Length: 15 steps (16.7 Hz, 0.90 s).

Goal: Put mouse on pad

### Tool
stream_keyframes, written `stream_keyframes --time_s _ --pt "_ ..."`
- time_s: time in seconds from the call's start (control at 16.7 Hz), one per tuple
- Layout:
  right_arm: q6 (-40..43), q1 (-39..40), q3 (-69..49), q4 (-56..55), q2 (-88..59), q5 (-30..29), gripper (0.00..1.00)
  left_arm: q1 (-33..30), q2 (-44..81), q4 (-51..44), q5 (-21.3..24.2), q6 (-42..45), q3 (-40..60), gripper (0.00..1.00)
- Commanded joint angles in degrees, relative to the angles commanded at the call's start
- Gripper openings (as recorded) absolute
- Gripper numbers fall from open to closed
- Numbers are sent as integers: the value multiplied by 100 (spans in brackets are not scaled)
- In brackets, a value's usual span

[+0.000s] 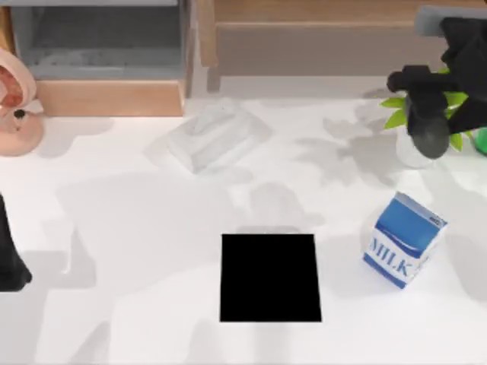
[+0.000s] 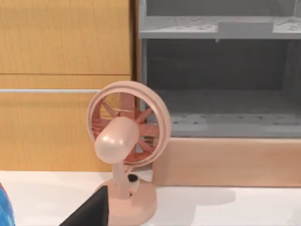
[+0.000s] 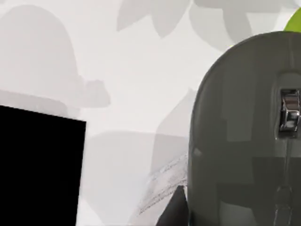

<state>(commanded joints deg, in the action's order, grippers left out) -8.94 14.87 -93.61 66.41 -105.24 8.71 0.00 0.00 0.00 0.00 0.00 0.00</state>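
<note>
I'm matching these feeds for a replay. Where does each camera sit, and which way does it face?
Top view: above the table, looking down on the pad, milk carton and fan; right pincer carries the mouse.
Left wrist view: faces the fan and shelf.
Right wrist view: looks past the held mouse at the pad.
Top and right wrist views share mouse and pad.

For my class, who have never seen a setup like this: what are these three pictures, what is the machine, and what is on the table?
This is a simulated two-armed AgileX robot at a white table. One picture looks down from above; the other two come from cameras on each wrist. The right gripper, raised at the table's far right, holds the mouse, seen close up in the right wrist view. The pad lies near the front middle, with nothing on it yet. A milk carton, a pink fan, a potted plant and a clear box also stand there. The left arm waits at the left edge.
</note>
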Motion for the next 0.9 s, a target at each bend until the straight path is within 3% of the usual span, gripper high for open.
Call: stream_keyframes --time_s 0.24,0.42,0.6,0.9 --pt "-2145 1566 -393 -76 -546 -96 0 0 0 0 0 0 0 100" --pt "-3263 2556 -323 -120 -990 -405 0 0 0 0 0 0 0 100" --pt "-3833 3110 -156 -141 -1302 -708 0 0 0 0 0 0 0 100" --pt "-3915 3169 -129 -141 -1335 -746 0 0 0 0 0 0 0 100"
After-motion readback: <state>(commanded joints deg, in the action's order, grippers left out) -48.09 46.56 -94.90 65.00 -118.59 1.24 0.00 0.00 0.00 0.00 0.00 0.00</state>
